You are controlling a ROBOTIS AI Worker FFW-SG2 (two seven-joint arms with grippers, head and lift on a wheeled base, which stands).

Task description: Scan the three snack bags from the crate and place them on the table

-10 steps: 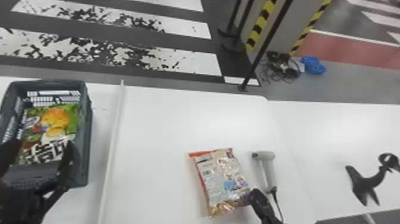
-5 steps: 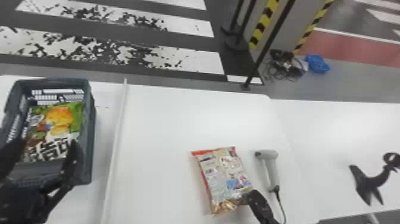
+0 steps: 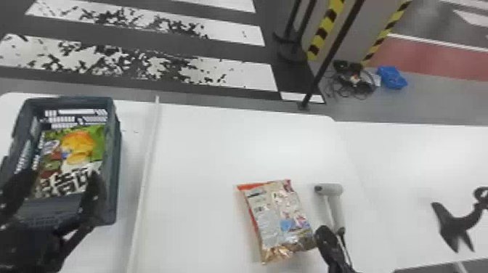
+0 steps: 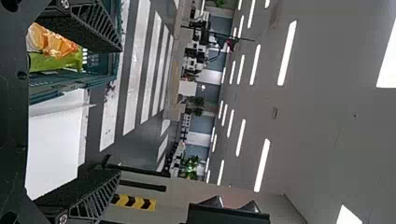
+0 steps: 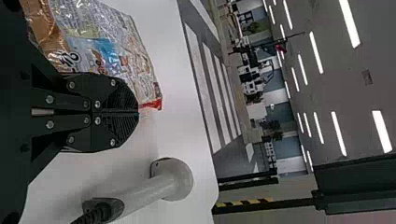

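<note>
Hand status: black two-fingered left hand (image 4: 117,111) open, black right hand (image 5: 138,112) closed.
Green-and-orange printed film bag (image 3: 78,145) judged light, soft and slippery, contents crushable; gentle grip across its middle advised. It lies inside the blue-grey slotted plastic crate (image 3: 117,149), left hand at the near end. Silver-and-red film bag (image 3: 277,218) lies on the white table (image 3: 203,152), between crate and grey handheld scanner (image 3: 337,210).

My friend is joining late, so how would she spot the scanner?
On the white table, look just right of the shiny snack bag. There lies a pale grey, hammer-shaped scanner; unlike the printed bag, it is plain and trails a dark cable.
</note>
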